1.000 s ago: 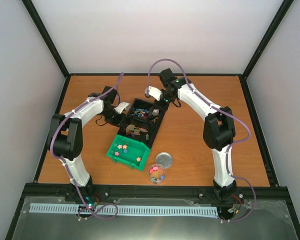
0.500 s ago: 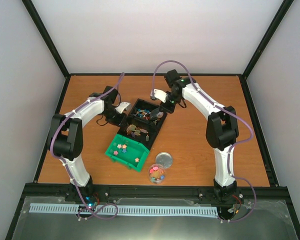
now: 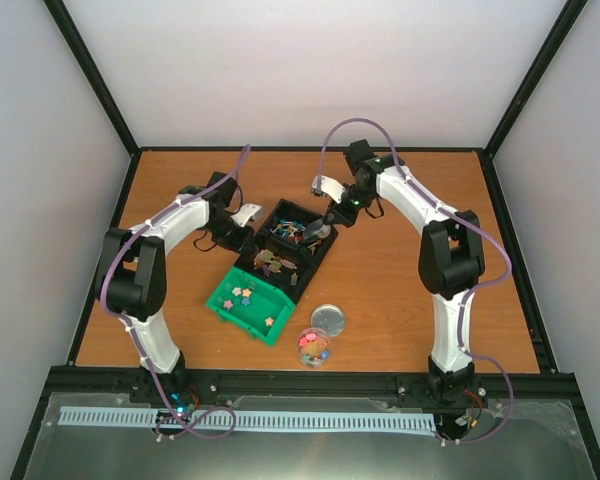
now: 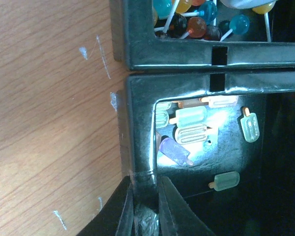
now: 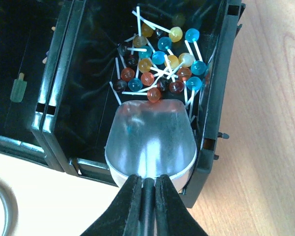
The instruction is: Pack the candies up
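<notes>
The right hand (image 5: 147,184) is closed tightly on the handle of a clear scoop (image 5: 150,140). The mouth of the scoop sits low in the far compartment of the black tray (image 5: 214,98), right against a heap of lollipops (image 5: 160,61). The left hand (image 4: 145,189) is pinched shut on the left wall of the tray and, I judge, steadies it.

The star candies (image 3: 245,298) are not in that compartment. Only a few of them lie in the green bin (image 3: 242,324) at the near end of the tray, a little left of the middle of the worktop (image 3: 380,290). Most are in the small jar (image 3: 314,347) close to the near edge, with the round lid (image 3: 328,319) just beside it.

To do this step well, I think the scoop should stay in the far compartment and push into the lollipops. There it should enter low along the floor, so that lollipops slide in and are not pushed out.

A star has no long axis, and the stars are too small to tell which way each one points. The bin that holds a few of them is long from the left edge toward the near right corner.
</notes>
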`<state>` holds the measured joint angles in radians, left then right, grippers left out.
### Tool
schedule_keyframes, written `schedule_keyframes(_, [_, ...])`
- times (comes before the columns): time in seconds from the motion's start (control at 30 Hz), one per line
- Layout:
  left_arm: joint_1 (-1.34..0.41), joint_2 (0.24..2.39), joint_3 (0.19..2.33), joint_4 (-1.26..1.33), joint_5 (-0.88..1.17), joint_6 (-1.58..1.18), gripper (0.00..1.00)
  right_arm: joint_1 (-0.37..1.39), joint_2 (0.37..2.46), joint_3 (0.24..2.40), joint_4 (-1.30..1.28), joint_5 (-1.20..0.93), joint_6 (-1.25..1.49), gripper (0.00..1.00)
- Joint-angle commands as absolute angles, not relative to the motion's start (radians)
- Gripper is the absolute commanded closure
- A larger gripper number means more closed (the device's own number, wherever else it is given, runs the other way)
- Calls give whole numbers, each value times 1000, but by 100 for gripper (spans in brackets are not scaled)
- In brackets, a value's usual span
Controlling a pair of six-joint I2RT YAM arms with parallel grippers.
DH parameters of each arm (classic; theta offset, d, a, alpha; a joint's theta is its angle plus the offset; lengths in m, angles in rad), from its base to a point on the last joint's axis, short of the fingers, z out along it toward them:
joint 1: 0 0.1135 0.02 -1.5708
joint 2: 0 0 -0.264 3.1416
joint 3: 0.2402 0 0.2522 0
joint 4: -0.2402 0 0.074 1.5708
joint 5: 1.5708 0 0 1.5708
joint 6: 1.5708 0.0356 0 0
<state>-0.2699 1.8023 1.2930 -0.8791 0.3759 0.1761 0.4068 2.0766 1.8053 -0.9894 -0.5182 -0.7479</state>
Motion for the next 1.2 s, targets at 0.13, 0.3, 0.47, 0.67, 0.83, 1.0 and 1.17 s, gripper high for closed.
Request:
schedule_keyframes(0.13, [-291, 1831, 1311, -853, 380, 250, 99, 399, 2056, 1778, -1076, -586, -807, 97])
schedule_keyframes(0.3, [-291, 1832, 1305, -845, 385, 246, 99, 419, 2038, 1704, -973, -566, -765, 97])
schedule_keyframes(0.47, [-291, 1842, 1307, -846, 389, 245, 99, 434, 2021, 1592, -803, -585, -684, 97])
schedule_keyframes(0.67, [-291, 1847, 1309, -842, 397, 240, 99, 444, 2027, 1505, -657, -568, -590, 97])
schedule_keyframes(0.83, [-291, 1856, 1309, -839, 415, 233, 99, 471, 2028, 1433, -477, -560, -461, 97])
schedule_keyframes(1.0, [-292, 1867, 1303, -845, 457, 229, 99, 476, 2008, 1342, -255, -602, -358, 97])
schedule_keyframes(1.17, [-284, 1882, 1306, -871, 476, 235, 99, 470, 1933, 1168, 49, -674, -304, 97])
